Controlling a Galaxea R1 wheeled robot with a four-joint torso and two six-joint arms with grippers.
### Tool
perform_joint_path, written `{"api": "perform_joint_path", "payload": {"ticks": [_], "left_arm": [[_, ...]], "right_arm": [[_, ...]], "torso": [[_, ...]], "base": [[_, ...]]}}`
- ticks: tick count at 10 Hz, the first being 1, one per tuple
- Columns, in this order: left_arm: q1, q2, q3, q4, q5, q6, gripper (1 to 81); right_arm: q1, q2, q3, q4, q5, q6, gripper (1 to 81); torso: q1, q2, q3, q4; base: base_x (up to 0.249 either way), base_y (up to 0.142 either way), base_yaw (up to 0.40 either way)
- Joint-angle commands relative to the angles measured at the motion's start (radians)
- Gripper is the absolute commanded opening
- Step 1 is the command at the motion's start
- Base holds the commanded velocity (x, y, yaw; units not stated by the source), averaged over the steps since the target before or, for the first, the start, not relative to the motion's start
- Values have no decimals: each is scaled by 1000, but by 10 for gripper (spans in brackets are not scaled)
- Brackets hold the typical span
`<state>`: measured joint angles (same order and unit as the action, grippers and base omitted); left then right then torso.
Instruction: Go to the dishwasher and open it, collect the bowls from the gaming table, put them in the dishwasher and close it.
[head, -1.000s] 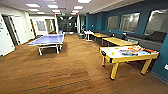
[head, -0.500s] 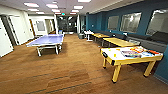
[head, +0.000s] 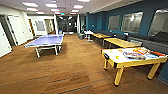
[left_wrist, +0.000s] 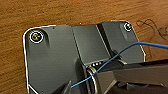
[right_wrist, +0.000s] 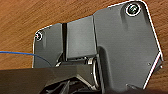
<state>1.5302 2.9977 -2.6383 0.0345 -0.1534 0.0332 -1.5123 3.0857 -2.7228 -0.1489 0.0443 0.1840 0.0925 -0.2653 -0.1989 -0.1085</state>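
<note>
The gaming table (head: 117, 57), white-topped with bright game boxes (head: 140, 53), stands ahead to the right on the wood floor (head: 70, 72); whether either gripper's fingers are parted cannot be told.

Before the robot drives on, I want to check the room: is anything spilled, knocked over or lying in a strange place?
Nothing stands out. The table-tennis table and the yellow-legged table stand upright, board-game boxes lie on the latter's white top, and the wooden floor shows no spill.

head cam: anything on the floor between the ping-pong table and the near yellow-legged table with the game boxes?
Bare wood floor lies between the ping-pong table and the yellow-legged table, as the head view shows.
</note>
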Motion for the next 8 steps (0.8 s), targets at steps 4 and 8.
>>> {"api": "perform_joint_path", "payload": {"ticks": [4, 8], "left_arm": [[-45, 1, 4, 1, 49, 8, 811], [-46, 3, 4, 4, 51, 8, 811]], "right_arm": [[53, 7, 6, -4, -46, -1, 811], [51, 7, 5, -4, -46, -1, 811]], "torso": [[0, 0, 0, 0], [0, 0, 0, 0]], "base": [[215, 0, 0], [215, 0, 0]]}}
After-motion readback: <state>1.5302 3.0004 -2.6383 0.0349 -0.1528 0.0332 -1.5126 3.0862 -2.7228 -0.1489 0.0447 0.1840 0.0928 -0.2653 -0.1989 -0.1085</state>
